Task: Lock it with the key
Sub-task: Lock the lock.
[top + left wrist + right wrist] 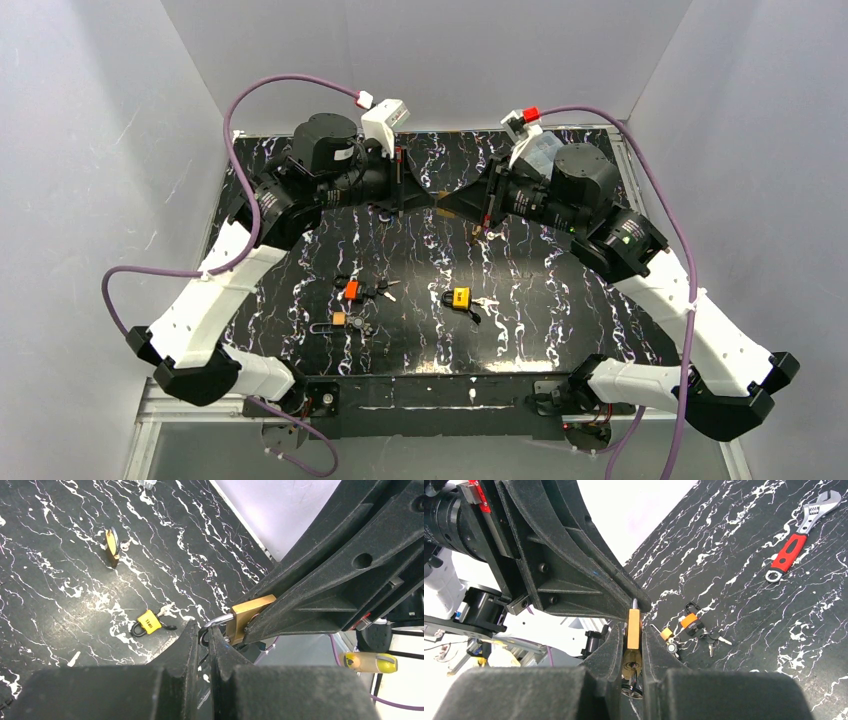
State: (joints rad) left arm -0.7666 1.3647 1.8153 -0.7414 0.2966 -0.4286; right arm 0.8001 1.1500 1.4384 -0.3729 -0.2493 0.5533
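A brass padlock (633, 622) is held in the air between my two grippers, above the far middle of the table (440, 197). My right gripper (632, 626) is shut on the padlock's body, and a key (632, 675) with its ring sits in the keyhole facing the right wrist camera. My left gripper (204, 628) is shut on the silver shackle (221, 622), which juts from the brass body (250, 616). In the top view the left gripper (422, 199) and right gripper (452, 204) meet tip to tip. I cannot tell whether the shackle is pressed home.
On the black marbled table (560, 300) lie an orange padlock with keys (351, 290), a yellow padlock (461, 297), a small brass padlock (339, 319) and another brass padlock (112, 545). A red-handled wrench (796, 540) lies farther off. Grey walls surround the table.
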